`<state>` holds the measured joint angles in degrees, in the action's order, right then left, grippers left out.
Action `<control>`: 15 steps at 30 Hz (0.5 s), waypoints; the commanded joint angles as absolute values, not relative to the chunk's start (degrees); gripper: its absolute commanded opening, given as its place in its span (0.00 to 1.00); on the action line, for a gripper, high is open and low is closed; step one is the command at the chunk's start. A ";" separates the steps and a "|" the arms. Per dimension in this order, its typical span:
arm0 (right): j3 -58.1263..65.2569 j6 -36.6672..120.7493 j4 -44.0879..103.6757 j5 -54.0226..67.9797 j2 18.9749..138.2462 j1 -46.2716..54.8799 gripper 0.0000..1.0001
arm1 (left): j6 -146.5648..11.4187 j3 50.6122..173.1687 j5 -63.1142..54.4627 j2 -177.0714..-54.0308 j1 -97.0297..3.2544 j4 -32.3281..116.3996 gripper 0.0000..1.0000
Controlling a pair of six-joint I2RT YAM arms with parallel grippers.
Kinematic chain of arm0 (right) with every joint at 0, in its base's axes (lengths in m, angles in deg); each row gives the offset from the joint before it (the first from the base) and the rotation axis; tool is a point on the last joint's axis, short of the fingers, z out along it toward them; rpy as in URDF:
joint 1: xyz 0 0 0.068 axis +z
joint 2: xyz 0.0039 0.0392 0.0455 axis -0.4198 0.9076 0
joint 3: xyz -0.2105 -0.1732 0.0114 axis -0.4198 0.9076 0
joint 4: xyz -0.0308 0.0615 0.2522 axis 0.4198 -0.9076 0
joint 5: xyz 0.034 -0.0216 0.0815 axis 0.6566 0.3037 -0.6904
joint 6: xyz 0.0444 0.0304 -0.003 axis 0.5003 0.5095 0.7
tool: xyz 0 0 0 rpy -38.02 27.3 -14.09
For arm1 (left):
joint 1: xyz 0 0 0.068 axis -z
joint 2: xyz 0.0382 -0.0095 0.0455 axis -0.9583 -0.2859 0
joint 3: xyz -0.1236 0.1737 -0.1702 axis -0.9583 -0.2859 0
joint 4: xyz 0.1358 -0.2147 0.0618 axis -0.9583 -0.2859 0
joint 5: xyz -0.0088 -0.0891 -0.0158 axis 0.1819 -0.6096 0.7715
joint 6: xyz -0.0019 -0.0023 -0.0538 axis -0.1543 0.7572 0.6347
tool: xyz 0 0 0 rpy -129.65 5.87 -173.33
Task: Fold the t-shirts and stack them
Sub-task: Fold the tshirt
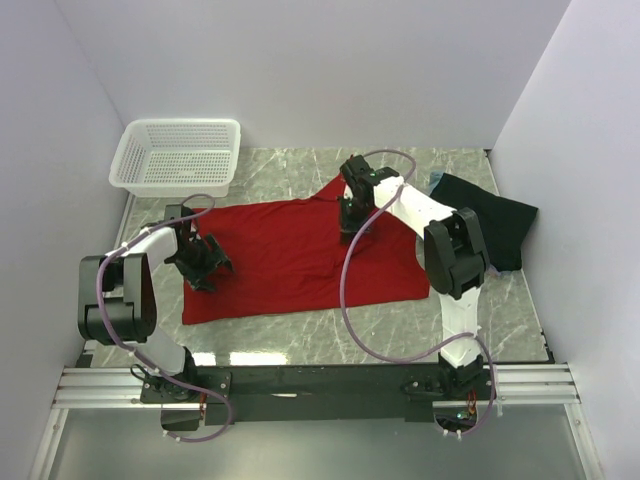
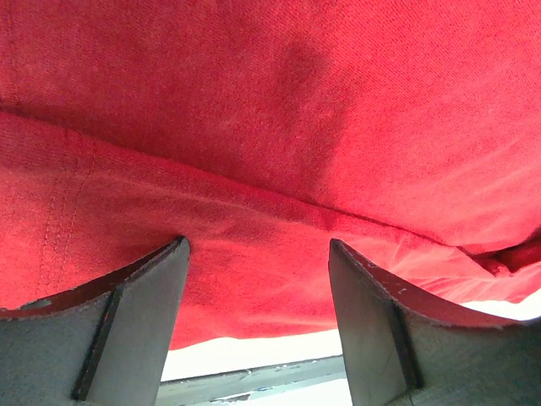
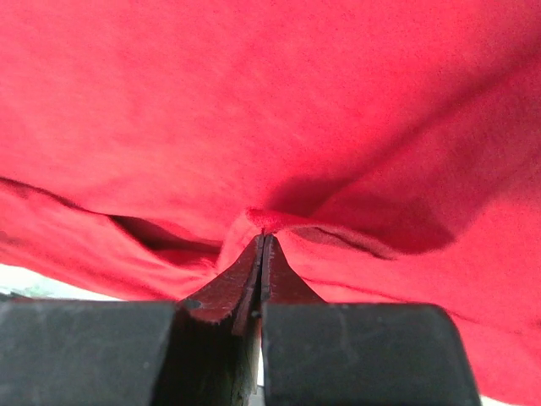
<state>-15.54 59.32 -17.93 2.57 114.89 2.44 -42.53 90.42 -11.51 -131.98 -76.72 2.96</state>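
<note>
The red t-shirt (image 1: 300, 255) lies spread on the marble table, with one corner pointing up at the back. My left gripper (image 1: 205, 262) is open at the shirt's left edge. In the left wrist view (image 2: 258, 245) its two fingers stand apart with red cloth (image 2: 279, 127) between and beyond them. My right gripper (image 1: 352, 225) is over the shirt's upper middle. In the right wrist view (image 3: 264, 235) it is shut on a small raised pinch of red cloth (image 3: 279, 101). The black t-shirt (image 1: 490, 225) lies folded at the right, with a light blue edge (image 1: 437, 182) beside it.
A white mesh basket (image 1: 180, 155) stands at the back left corner. White walls close in the table on the left, back and right. The arms' rail (image 1: 300, 385) runs along the near edge.
</note>
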 commanded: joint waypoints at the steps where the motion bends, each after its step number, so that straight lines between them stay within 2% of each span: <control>1: -21.42 57.82 -18.04 -0.23 116.96 3.30 0.00 | -43.73 88.94 -10.74 -135.51 -76.46 6.36 0.74; 9: -31.18 56.50 -20.85 -2.87 123.56 3.57 0.00 | -43.64 89.11 -10.74 -136.65 -76.46 6.18 0.74; 15: -33.30 56.32 -20.59 -5.50 125.58 3.74 0.00 | -43.82 89.47 -10.13 -136.74 -76.55 5.57 0.74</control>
